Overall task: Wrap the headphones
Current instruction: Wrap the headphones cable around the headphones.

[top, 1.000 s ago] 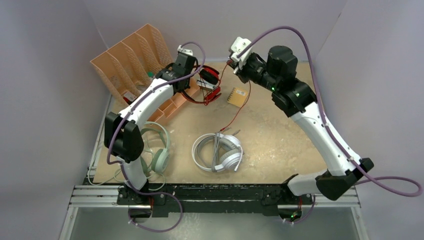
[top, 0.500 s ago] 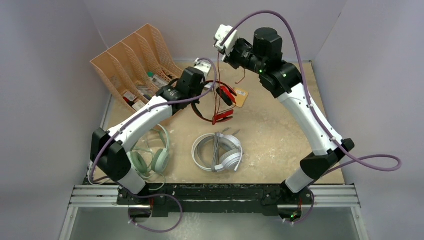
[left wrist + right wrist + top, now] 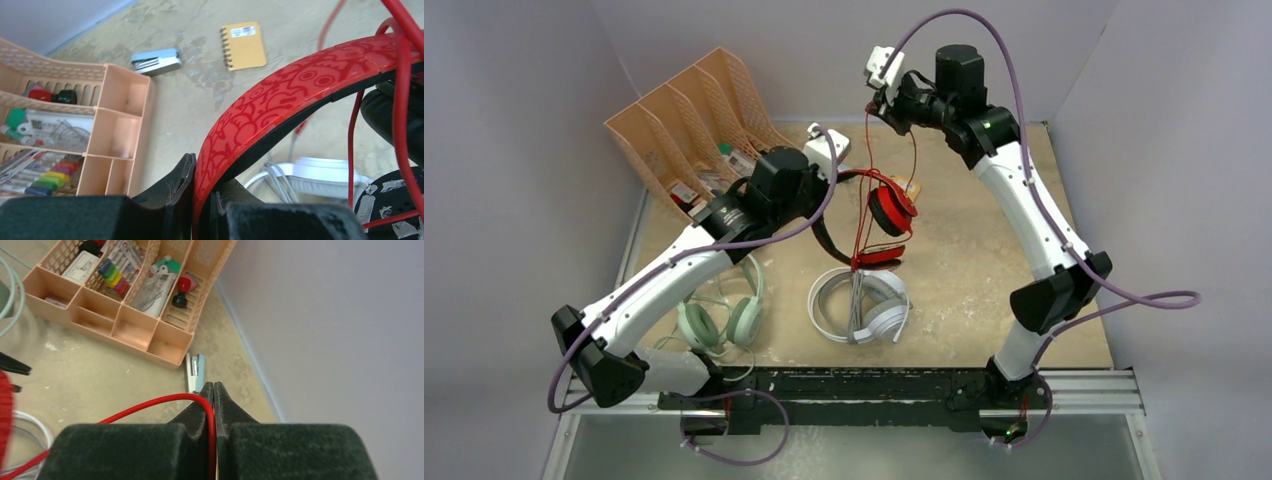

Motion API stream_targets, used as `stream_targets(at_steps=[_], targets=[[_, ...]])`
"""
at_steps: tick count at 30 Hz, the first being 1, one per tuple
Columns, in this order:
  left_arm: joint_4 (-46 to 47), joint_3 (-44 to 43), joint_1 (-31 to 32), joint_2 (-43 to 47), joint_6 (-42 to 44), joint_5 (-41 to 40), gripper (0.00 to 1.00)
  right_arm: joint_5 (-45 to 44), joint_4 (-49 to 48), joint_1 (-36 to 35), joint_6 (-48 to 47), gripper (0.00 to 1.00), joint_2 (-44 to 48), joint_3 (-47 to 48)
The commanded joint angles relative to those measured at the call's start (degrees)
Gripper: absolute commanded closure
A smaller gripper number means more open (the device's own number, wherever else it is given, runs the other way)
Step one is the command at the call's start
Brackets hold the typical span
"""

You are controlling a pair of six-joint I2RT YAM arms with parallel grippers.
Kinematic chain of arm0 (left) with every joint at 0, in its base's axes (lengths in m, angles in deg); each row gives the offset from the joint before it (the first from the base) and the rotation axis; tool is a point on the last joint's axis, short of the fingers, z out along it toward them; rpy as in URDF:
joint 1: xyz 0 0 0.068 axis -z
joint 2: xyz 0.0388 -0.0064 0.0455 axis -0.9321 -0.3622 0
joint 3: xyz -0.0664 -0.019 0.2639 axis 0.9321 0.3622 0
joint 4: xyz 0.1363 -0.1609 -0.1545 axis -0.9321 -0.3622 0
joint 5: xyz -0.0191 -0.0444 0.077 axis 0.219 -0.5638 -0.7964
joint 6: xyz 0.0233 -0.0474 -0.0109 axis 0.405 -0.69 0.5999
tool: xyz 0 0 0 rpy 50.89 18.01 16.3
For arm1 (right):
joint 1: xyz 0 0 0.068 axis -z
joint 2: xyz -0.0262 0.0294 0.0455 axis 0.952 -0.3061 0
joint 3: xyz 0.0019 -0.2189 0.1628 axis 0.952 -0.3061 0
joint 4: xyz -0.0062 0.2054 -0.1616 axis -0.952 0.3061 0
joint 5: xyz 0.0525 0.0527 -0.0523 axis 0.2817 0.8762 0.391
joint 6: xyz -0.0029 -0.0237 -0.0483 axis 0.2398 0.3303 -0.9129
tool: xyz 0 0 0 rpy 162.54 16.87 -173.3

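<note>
The red and black headphones (image 3: 882, 213) hang in the air above the table's middle. My left gripper (image 3: 829, 168) is shut on their patterned red headband (image 3: 300, 85), the band clamped between its black jaws (image 3: 205, 175). High at the back, my right gripper (image 3: 886, 100) is shut on the red cord (image 3: 150, 407), which runs down from it to the earcups (image 3: 867, 170). The white headphones (image 3: 861, 305) lie below on the table with their grey cord across them. The pale mint-green headphones (image 3: 724, 315) lie at the near left, partly under my left arm.
A peach file organiser (image 3: 689, 120) with a compartment tray (image 3: 115, 130) full of pens and small items stands at the back left. A blue-grey stapler (image 3: 156, 61) and a tan spiral notebook (image 3: 243, 45) lie near the back. Grey walls close in on three sides.
My left arm has lifted the red headphones higher and carried them right and nearer. My right gripper has sunk a little and moved towards the back wall, still holding the red cord.
</note>
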Motion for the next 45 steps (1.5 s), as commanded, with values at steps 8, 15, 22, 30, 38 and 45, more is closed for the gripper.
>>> stream_targets(at_steps=[8, 15, 22, 30, 38, 45], targets=[[6.86, -4.29, 0.92, 6.71, -6.11, 7.14, 1.00, 8.53, -13.47, 3.99, 16.46, 1.00, -0.30, -10.87], [11.51, -10.81, 0.89, 6.60, -15.36, 1.86, 1.00, 12.60, -38.00, 5.40, 37.71, 1.00, 3.81, -29.70], [12.00, -18.10, 0.88, 4.16, -23.88, -8.92, 1.00, 11.98, -61.65, 5.25, 53.48, 1.00, 4.03, -42.90], [10.27, -27.49, 0.84, -1.25, -25.31, -17.30, 1.00, 9.14, -81.46, 4.72, 63.13, 1.00, 3.58, -54.01], [3.21, -45.25, 0.84, -11.22, -21.84, -25.88, 1.00, 7.98, -85.16, 4.31, 62.63, 1.00, 3.60, -60.44], [2.64, -51.38, 0.61, -17.07, -16.70, -36.80, 1.00, 8.36, -86.27, 2.71, 61.59, 1.00, 5.51, -66.71]])
